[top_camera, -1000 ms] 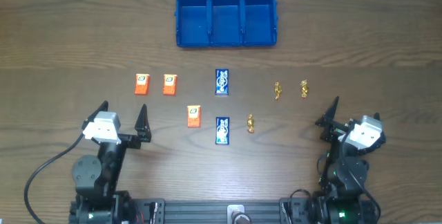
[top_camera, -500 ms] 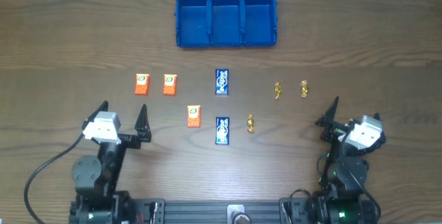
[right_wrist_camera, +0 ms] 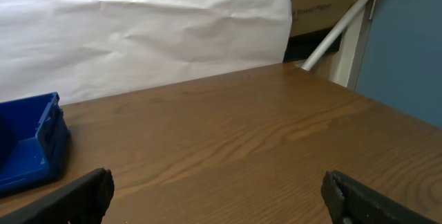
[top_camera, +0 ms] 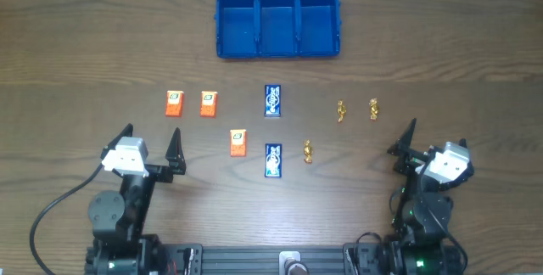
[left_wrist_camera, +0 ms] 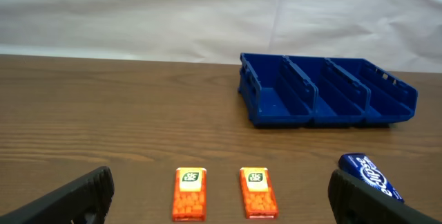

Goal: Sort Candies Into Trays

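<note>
Sorting is judged unstarted: the left gripper [top_camera: 153, 135] and right gripper [right_wrist_camera: 215, 186] are standing with fingers spread and empty, and the orange boxes [top_camera: 209, 103], blue packs [top_camera: 272, 101] and gold candies [top_camera: 341, 110] are lying before the empty blue tray [top_camera: 278, 52], so the next move is calling for a descent onto one candy.

Legible text: "tic tac" on the orange boxes

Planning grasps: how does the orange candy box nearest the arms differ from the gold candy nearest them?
The orange candy box is flat, rectangular; the gold candy is an irregular shiny twist. The box is larger than the candy. Both lie on the table, outside the blue tray.
</note>
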Controlling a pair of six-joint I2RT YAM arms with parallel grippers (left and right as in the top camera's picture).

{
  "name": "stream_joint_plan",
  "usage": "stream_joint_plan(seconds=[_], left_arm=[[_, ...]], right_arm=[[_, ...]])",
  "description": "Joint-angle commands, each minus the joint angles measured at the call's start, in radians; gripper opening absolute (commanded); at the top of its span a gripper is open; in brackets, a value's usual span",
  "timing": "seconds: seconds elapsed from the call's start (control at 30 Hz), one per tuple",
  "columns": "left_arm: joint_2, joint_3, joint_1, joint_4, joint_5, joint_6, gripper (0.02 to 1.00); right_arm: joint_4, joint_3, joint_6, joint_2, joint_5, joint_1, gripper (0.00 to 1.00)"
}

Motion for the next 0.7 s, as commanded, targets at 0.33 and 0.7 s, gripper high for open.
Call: stream_joint_plan(seconds=[0.33, 0.7], left_arm=[[0.004, -0.021, 0.006, -0.030, 0.014, 0.011, 0.998], [-0.016, -0.021, 0.006, -0.031, 0.014, 0.011, 0.998]], right_arm=[[-0.006, -0.003, 0.008, -0.002, 0.027, 0.000, 0.998], [-0.006, -0.003, 0.008, -0.002, 0.027, 0.000, 0.998]])
